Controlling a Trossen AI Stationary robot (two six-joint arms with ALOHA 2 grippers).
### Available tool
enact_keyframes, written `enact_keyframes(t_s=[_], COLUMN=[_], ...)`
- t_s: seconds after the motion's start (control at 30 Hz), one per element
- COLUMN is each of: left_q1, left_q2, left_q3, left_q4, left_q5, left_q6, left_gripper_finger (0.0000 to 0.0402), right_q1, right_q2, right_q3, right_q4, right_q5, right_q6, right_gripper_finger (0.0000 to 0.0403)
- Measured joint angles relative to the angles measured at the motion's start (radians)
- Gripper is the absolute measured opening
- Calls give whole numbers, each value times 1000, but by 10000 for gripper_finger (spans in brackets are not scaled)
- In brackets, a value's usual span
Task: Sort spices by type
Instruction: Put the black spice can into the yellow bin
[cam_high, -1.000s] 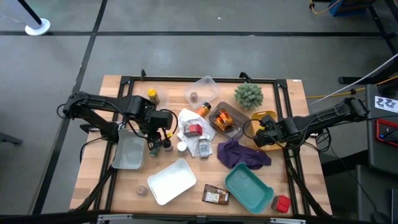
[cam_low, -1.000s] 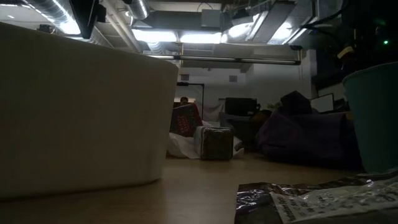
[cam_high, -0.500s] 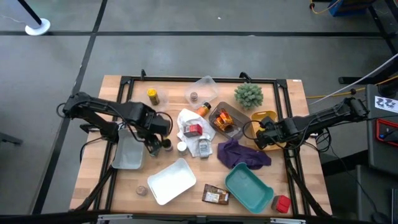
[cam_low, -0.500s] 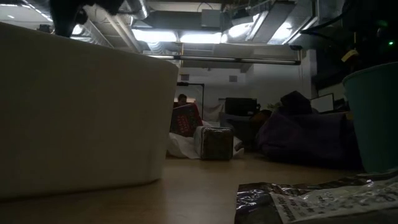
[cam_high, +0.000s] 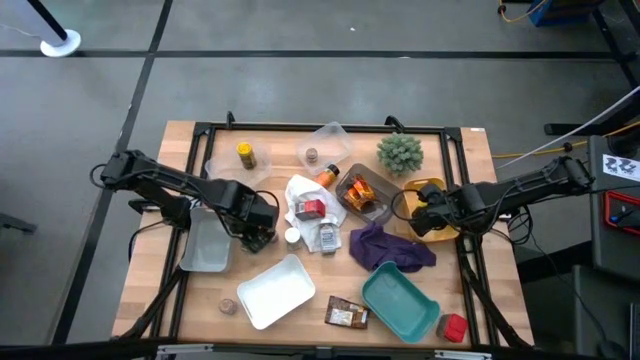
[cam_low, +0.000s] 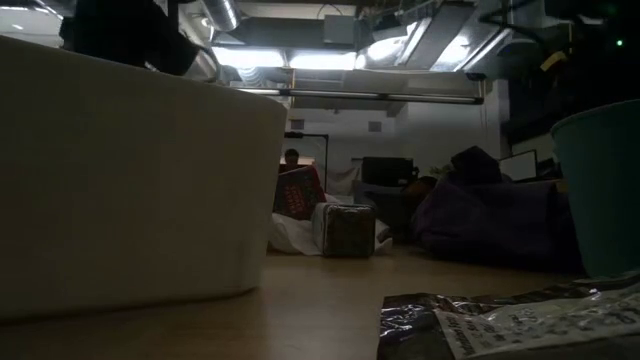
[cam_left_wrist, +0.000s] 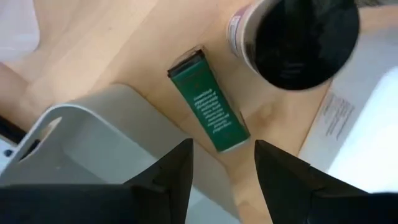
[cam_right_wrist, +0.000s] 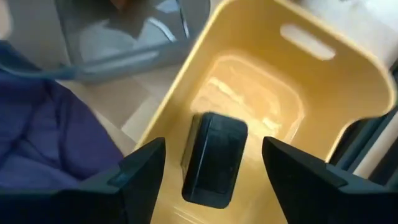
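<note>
I work two arms over a crowded table. My left gripper (cam_left_wrist: 221, 180) hangs with its fingers spread above a green box (cam_left_wrist: 210, 107) lying flat on the bare wood near the table's left edge, just beside a grey tray (cam_left_wrist: 93, 134) and close to a dark-capped jar (cam_left_wrist: 292, 40). My right gripper (cam_right_wrist: 214, 168) is over the yellow bin (cam_right_wrist: 273, 81) near the right edge, fingers spread and gripping nothing, a dark box (cam_right_wrist: 214, 158) lying in the bin between them.

The risk, as I judge it: the green box lies flat, so an off-centre close could push it against the tray wall or knock the dark-capped jar over. On the right, lifting carelessly could catch the bin's rim and drag it.

From above I count one yellow jar (cam_high: 245, 153), two red boxes (cam_high: 311, 208) (cam_high: 455, 327), one patterned packet (cam_high: 345, 315), one white tray (cam_high: 277, 291), one teal bin (cam_high: 400, 301) and one purple cloth (cam_high: 385, 247).
</note>
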Motion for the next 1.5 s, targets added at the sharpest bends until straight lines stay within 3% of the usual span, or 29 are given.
enact_keyframes(t_s=[0.5,1.3,1.5], left_q1=[0,0,0], left_q2=[0,3,3], left_q3=[-158,-165,-219], left_q4=[188,191,251], left_q5=[-3,-59,-63], left_q6=[-87,-141,-165], left_gripper_finger=[155,155,155], right_q1=[0,0,0], right_q2=[0,0,0], right_q3=[149,155,155], right_q4=[-8,-8,-8], right_q5=[63,62,62], right_q6=[-139,-182,-185], right_gripper_finger=[269,269,269])
